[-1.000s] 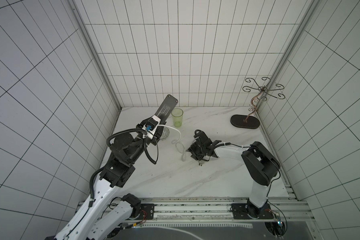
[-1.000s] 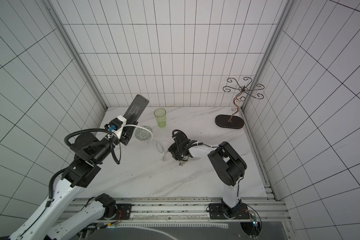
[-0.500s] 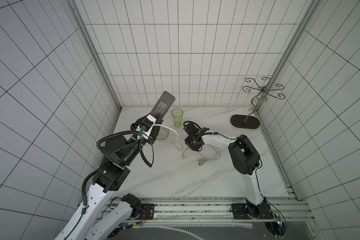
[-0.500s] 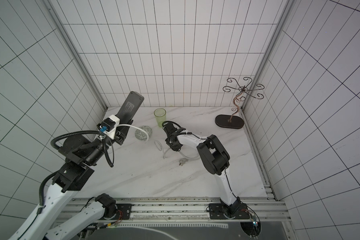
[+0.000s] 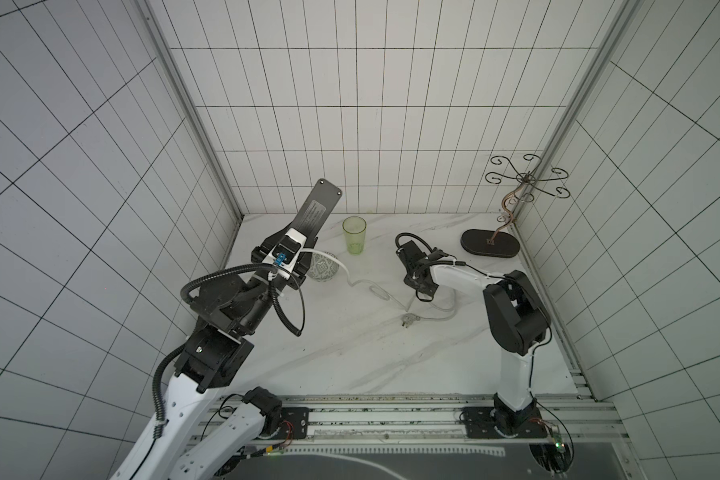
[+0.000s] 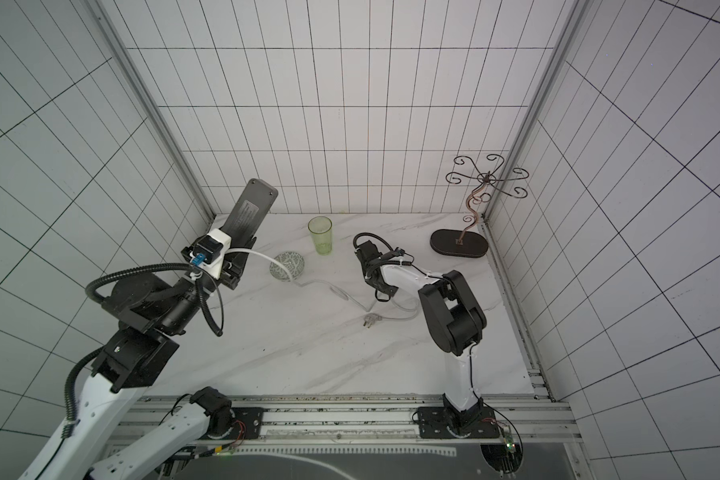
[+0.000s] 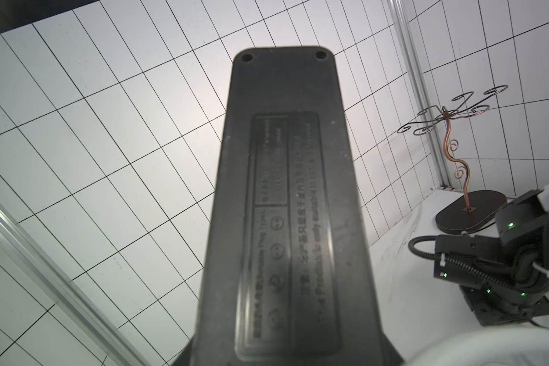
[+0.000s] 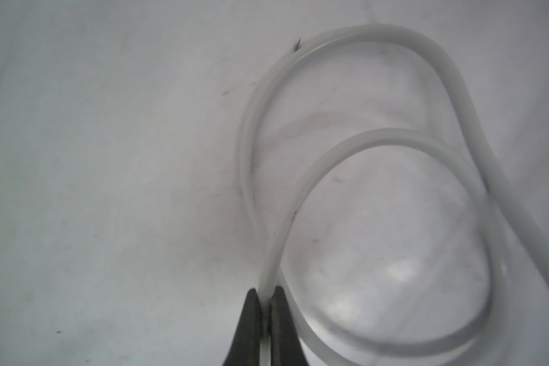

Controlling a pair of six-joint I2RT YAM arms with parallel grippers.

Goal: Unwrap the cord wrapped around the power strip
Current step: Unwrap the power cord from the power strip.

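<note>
The left arm (image 5: 208, 316) holds the power strip (image 5: 316, 212) off the tabletop (image 5: 350, 365), tilted up toward the back wall and leaning to the right with its plain labelled back showing in both top views. The left jaws grip its lower end, though the wrist camera hides the contact from above. In the left wrist view the power strip (image 7: 286, 206) fills the middle and runs out of the frame at its near end.

The cord (image 5: 329, 255) leaves that lower end and arcs down past a patterned bowl (image 5: 324, 266). It snakes across the tabletop to the right arm (image 5: 512, 307). In the right wrist view the right jaws are pressed together on the cord (image 8: 268, 279), which passes between the two dark tips; beyond them it lies in two loose curves on the marble. The grey plug (image 5: 408, 331) rests on the tabletop just in front of the right jaws, free of them. The plug (image 6: 368, 321) appears in both top views.
</note>
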